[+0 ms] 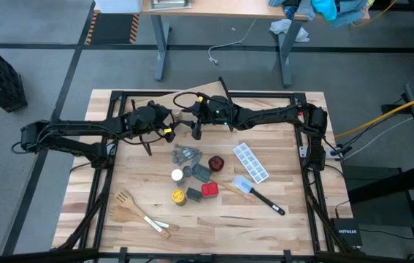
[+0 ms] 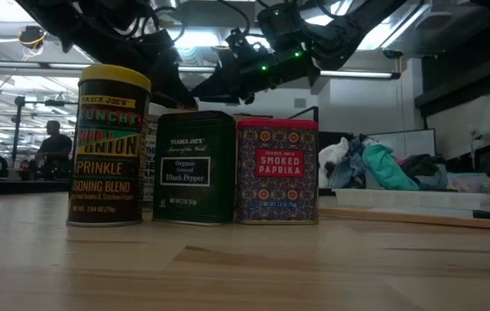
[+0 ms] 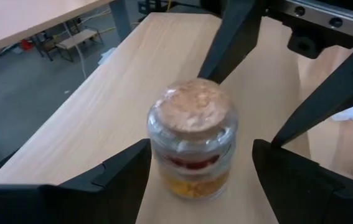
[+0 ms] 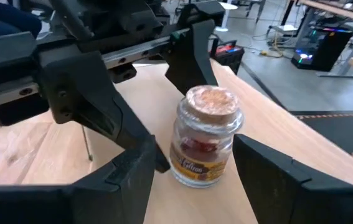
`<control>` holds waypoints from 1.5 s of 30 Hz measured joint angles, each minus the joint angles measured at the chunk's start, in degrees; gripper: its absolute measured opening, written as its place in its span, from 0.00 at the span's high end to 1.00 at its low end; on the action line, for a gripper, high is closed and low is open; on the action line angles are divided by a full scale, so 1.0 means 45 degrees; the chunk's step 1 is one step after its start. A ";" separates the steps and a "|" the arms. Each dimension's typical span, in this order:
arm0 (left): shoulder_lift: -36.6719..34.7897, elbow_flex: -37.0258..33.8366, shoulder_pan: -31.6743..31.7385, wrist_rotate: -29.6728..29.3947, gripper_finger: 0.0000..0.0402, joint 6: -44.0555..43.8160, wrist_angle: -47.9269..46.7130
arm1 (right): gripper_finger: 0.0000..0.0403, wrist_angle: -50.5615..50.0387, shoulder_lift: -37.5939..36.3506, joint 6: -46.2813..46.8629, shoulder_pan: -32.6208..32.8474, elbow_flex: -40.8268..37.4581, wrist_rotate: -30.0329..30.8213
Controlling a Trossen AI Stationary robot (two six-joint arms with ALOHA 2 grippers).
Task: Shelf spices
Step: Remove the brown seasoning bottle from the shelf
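Observation:
A tiny jar with a cork-brown lid is held upright in the air above the light-wood shelf plank at the table's far side. Both grippers meet around it. My left gripper is open, one finger on each side of the jar with a gap showing. My right gripper is closed on the jar and holds it from the opposite side. On the table stand the yellow-capped jar, dark tin, red tin and white-capped jar.
Grey measuring spoons, a round dark-red dish, a clear ice-cube tray, a spatula and wooden utensils lie on the tabletop. The plank stretches bare beyond the jar. A person sits far off in the room.

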 joint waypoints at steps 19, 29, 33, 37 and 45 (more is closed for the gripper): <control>0.2296 0.0029 0.0381 0.1031 0.33 0.0795 0.2277 | 0.45 -0.0058 0.0185 0.0010 -0.0019 0.0019 -0.0763; 0.1848 0.0024 0.0357 0.0739 0.56 0.1347 0.2000 | 0.45 0.0056 0.0194 0.0012 0.0000 0.0024 -0.0787; 0.1798 0.0016 0.0357 0.0677 0.56 0.1569 0.1980 | 0.45 0.0178 0.0214 0.0010 0.0000 0.0024 -0.0787; 0.1792 0.0010 0.0357 0.0318 0.56 0.1601 0.1990 | 0.45 0.0468 0.0245 0.0271 0.0000 0.0012 -0.0732; 0.1556 -0.0005 0.0362 0.0151 0.56 0.1635 0.1967 | 0.45 0.0781 0.0248 0.0382 -0.0005 0.0000 -0.0687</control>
